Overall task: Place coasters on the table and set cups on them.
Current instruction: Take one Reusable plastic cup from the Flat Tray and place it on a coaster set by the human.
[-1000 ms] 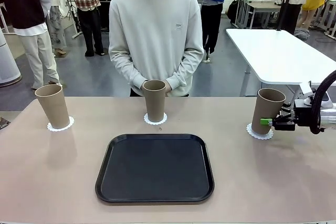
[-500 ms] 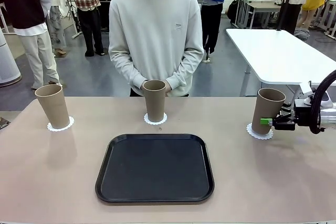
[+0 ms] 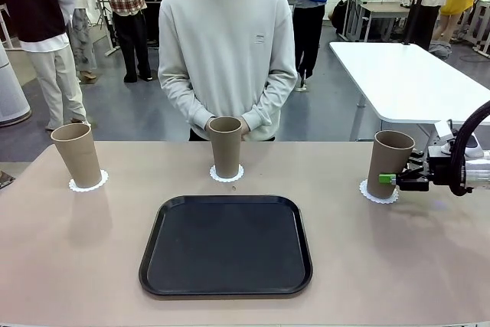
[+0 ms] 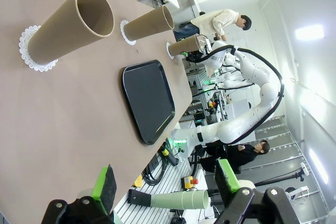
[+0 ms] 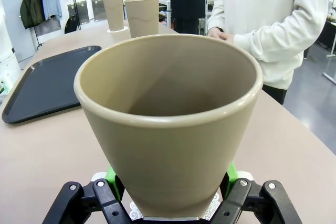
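Tan cups [image 3: 77, 155] [image 3: 226, 147] [image 3: 391, 163] stand upright on white coasters [image 3: 88, 184], mouths up. Right claw [image 3: 389, 179] pinches the right cup low down; left claw [image 4: 165, 184] is spread wide.

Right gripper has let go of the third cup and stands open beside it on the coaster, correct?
Not quite. The right gripper is shut on the cup, its green pads pressed to both sides near the base, as the right wrist view shows. The cup does stand on its coaster.
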Robot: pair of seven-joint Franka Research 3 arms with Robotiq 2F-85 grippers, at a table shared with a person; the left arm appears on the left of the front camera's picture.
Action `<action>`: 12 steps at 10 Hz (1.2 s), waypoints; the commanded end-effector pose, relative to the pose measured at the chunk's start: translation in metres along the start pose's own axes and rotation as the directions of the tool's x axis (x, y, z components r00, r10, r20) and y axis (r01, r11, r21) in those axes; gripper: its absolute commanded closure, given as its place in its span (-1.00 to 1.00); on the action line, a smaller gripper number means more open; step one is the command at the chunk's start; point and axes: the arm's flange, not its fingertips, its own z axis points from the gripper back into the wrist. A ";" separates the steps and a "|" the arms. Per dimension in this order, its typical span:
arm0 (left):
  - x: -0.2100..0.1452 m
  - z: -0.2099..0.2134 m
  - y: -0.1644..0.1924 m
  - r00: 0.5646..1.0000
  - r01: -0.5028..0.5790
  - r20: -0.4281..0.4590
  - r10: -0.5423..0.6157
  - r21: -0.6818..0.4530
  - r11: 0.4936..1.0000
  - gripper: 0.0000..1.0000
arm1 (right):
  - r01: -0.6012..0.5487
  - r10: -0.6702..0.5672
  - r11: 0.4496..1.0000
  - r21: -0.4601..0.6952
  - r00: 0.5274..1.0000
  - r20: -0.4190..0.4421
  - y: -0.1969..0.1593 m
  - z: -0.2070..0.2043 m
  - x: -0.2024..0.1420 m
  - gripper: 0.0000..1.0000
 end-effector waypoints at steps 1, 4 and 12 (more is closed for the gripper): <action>0.000 0.002 -0.001 1.000 0.002 0.006 -0.002 -0.002 1.000 -1.00 | 0.026 -0.026 1.000 -0.015 1.000 -0.002 -0.007 -0.005 0.003 -0.67; 0.000 0.002 -0.001 1.000 0.002 0.006 -0.002 -0.002 1.000 -1.00 | 0.038 -0.038 0.999 -0.015 0.999 -0.006 -0.007 -0.006 0.000 -0.67; 0.000 0.002 -0.001 1.000 0.002 0.006 -0.002 -0.002 1.000 -1.00 | 0.066 -0.066 0.998 -0.006 0.998 -0.009 -0.008 -0.006 -0.002 -1.00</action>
